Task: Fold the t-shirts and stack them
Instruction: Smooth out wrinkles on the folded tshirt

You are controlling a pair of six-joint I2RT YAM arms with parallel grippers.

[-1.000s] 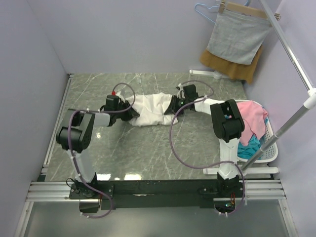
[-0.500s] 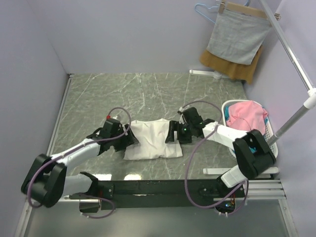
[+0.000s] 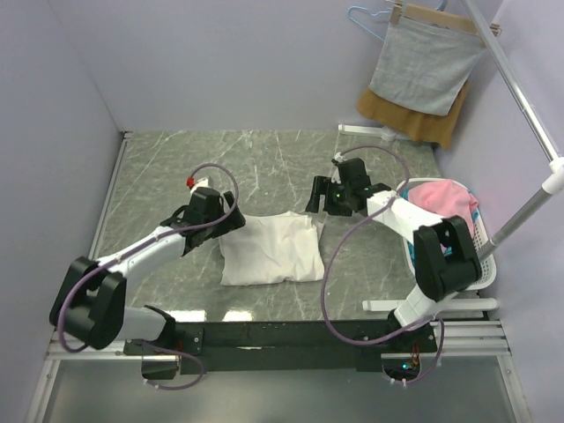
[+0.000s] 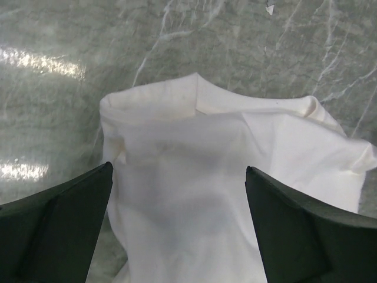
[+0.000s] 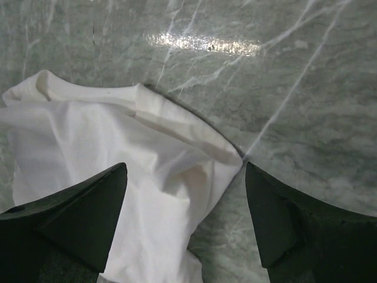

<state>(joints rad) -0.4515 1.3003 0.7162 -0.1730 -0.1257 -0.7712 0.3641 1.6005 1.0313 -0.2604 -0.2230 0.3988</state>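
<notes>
One white t-shirt (image 3: pixel 269 249) lies folded into a rough rectangle on the marble table, plain side up, no print showing. My left gripper (image 3: pixel 231 220) hovers at its far left corner, open and empty. In the left wrist view the shirt (image 4: pixel 200 177) fills the space under the left gripper (image 4: pixel 178 168), clear of both dark fingers (image 4: pixel 59 224). My right gripper (image 3: pixel 319 196) is open just past the shirt's far right corner. Seen from the right wrist, the right gripper (image 5: pixel 185 166) spans the shirt's corner (image 5: pixel 147 171) without touching it.
A white laundry basket (image 3: pixel 483 254) holding pink and teal clothes stands at the right edge. A grey cloth (image 3: pixel 425 63) and a mustard-brown cloth (image 3: pixel 401 116) hang at the back right. A slanted metal pole (image 3: pixel 520 220) crosses over the basket.
Both grippers carried the stretched shirt toward the near side, laid it down, opened and let go. They have since drawn back toward the far edge of the shirt.
</notes>
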